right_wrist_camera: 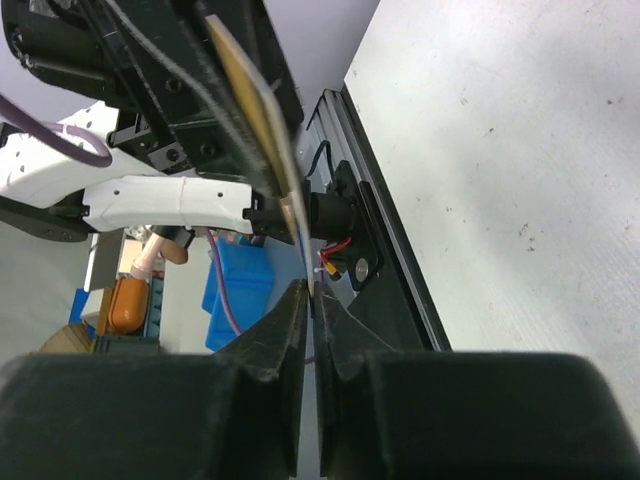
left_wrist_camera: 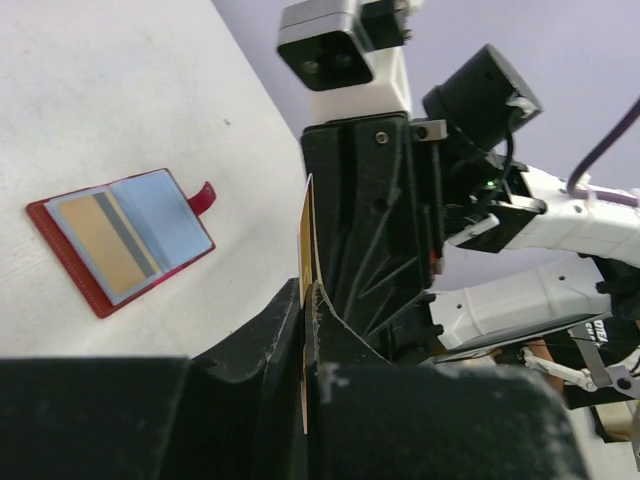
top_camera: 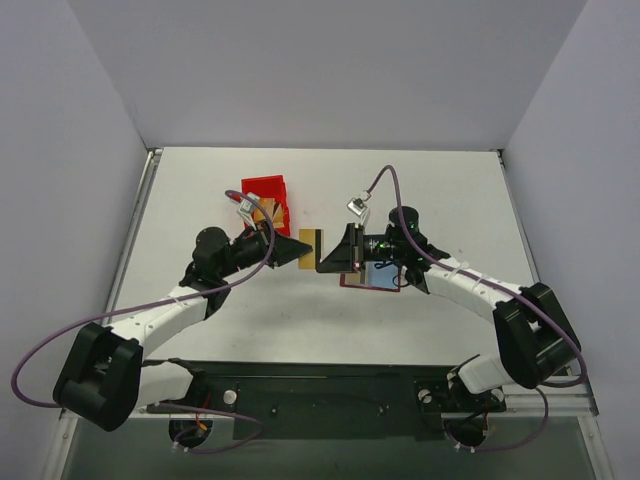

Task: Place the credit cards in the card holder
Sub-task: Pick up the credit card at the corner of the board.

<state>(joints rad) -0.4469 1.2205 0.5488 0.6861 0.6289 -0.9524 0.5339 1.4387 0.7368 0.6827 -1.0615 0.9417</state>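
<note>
Above the middle of the counter (top_camera: 330,190), the two arms met tip to tip with a single gold credit card (top_camera: 311,240) held flat between them. The left end effector (top_camera: 303,250) was clenched on one end of this card, its dark fingers pressed close on either side of the thin gold edge in the left wrist view. The right end effector (top_camera: 322,262) was easing open on the opposite end, the card reaching out of its fingers in the right wrist view. The card holder (left_wrist_camera: 165,205) lay open and flat on the counter just right of centre, partly under the right arm, with its snap tab sticking out. A second credit card (left_wrist_camera: 110,250) with a dark stripe sat on its inner face. A red bin (top_camera: 265,188) stood left of centre, toward the far edge.
</note>
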